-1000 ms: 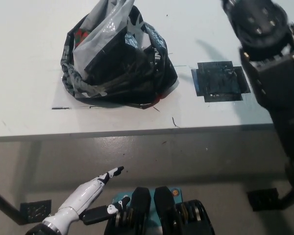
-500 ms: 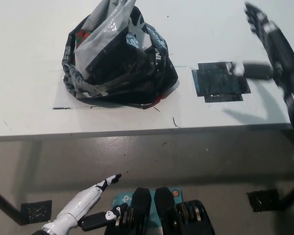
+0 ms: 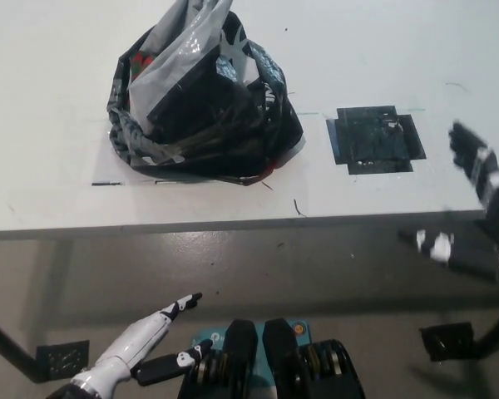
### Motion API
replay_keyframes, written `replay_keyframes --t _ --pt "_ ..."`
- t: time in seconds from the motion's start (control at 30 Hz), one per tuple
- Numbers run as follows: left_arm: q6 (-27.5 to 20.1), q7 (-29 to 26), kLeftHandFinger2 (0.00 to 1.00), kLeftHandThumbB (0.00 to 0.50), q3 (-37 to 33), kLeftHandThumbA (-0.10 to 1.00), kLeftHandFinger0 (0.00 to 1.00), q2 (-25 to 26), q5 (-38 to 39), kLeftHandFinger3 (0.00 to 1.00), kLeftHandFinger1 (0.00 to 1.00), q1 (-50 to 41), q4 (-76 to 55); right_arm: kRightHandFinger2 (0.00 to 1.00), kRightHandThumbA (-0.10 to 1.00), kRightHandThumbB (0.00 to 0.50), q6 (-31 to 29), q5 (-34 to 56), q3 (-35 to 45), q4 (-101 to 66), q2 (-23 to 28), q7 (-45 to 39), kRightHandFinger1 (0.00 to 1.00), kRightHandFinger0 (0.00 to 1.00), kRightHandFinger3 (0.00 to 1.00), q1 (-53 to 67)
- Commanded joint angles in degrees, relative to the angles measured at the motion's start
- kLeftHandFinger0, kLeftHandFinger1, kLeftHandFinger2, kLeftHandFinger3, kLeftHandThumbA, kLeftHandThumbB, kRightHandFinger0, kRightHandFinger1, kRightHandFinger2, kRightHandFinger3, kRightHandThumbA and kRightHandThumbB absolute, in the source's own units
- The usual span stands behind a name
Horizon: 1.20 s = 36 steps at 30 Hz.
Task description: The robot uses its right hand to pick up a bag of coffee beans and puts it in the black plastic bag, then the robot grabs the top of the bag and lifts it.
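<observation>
Right hand (image 3: 480,208) dropped, blurred, frame-cropped, black plastic bag (image 3: 201,108)

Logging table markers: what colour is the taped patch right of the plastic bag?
Black, a cross-shaped taped patch on the white table, clearest in the head view.

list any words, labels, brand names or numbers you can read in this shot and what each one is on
None can be read.
Black plastic bag: a red and green patch shows inside at its upper left, too blurred to read.
Black taped square on the table: no lettering visible.
</observation>
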<state>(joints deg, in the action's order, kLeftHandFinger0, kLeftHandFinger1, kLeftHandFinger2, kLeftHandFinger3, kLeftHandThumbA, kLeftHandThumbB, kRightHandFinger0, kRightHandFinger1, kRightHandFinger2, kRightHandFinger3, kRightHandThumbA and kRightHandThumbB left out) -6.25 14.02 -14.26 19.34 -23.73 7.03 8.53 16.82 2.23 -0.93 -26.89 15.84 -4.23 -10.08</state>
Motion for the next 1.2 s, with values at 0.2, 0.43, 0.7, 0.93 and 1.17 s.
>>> replay_keyframes --t 0.2,0.43,0.7,0.93,1.17 --pt "-1.93 -1.71 1.0 0.125 3.16 0.82 1.0 1.14 2.7 1.0 1.0 2.14 -1.79 1.0 1.0 0.325 -34.38 0.3 -2.14 1.89 -9.04 0.71 1.0 1.0 1.0 17.32" --pt "-6.53 -4.85 1.0 0.168 4.2 0.96 1.0 -0.88 4.87 1.0 1.0 -2.76 -2.26 1.0 0.98 0.287 -35.03 -2.76 -3.61 19.5 -10.29 0.84 1.0 1.0 1.0 16.1" --pt "-7.73 -5.39 1.0 0.164 4.92 0.99 1.0 -1.57 5.04 1.0 1.0 -5.68 -3.24 1.0 1.0 0.308 -34.85 -1.96 -4.07 24.91 -10.14 -0.63 1.0 1.0 1.0 17.43" --pt "-7.08 -5.11 1.0 0.162 5.27 1.0 1.0 -1.99 4.62 1.0 1.0 -6.73 -4.35 1.0 0.99 0.3 -37.12 -4.92 -4.74 27.16 -10.35 0.54 1.0 1.0 1.0 17.12" --pt "-7.73 -5.92 1.0 0.17 5.88 0.97 1.0 -2.92 4.24 1.0 1.0 -7.82 -5.04 1.0 0.96 0.283 -38.34 -4.86 -4.83 27.68 -9.61 -0.2 1.0 1.0 1.0 16.91"
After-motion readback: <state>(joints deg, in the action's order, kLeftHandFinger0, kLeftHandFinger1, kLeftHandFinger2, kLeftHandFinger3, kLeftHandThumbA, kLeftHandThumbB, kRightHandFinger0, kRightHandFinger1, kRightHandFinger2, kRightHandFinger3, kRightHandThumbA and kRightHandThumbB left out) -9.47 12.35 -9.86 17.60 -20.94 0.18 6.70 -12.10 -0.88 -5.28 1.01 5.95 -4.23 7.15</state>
